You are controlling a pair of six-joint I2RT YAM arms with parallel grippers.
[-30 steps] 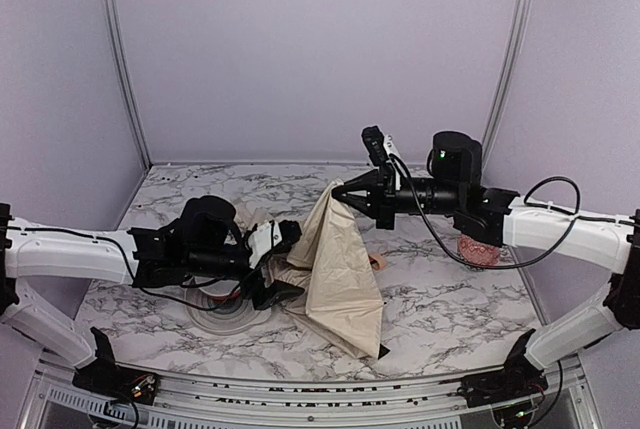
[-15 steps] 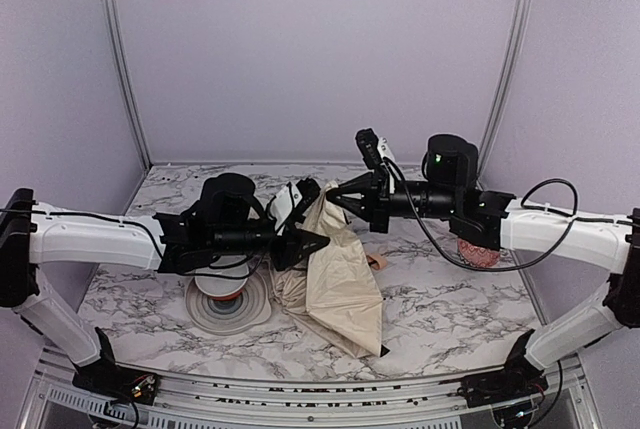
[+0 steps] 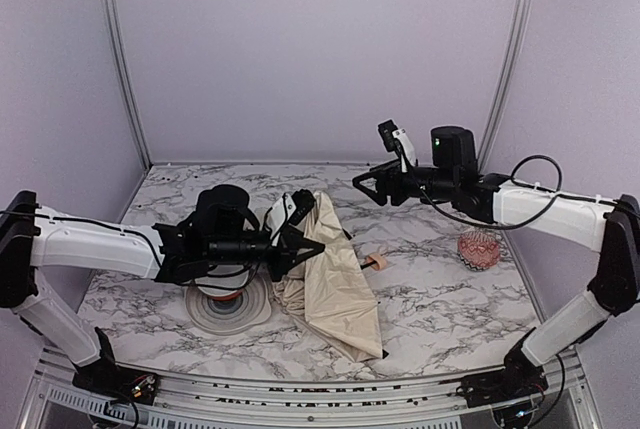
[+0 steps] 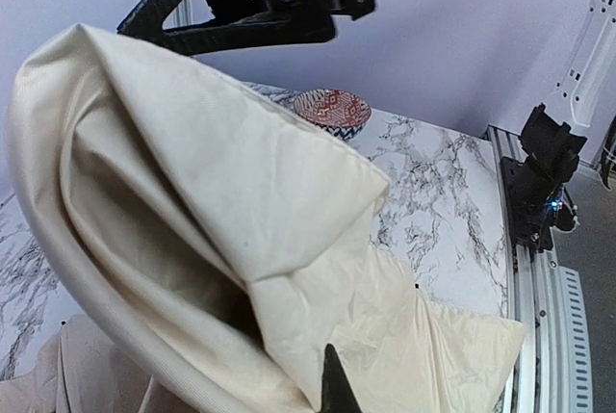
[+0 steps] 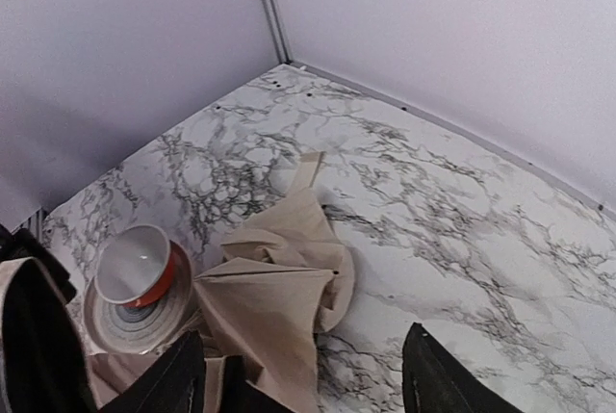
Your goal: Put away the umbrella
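Umbrella is lying collapsed on the marble table, just right of the white bowl, with cream fabric loose and crumpled, not folded flat. The fabric's upper fold is lifted off the table on the side next to the white bowl. The rest is draped down toward the near edge, ending in a point. A tan handle is seen sticking out of the fabric on the side away from the white bowl, resting on the table.

Left gripper is level with the white bowl's right side and buried in the raised fold. Its jaws are pressed together on umbrella fabric. In the left wrist view only the 2 fingertips are seen, and the rest is covered by cream cloth.

Right gripper is held in the air, farther back and right of the white bowl, apart from the umbrella. Its jaws are spread wide with nothing between them. The right wrist view looks down on the umbrella and the white bowl.

The white bowl has a red base and is set on a grey ringed plate. The fabric edge reaches the plate rim, but contact cannot be told. A red patterned bowl is well right of the white bowl, past the umbrella.
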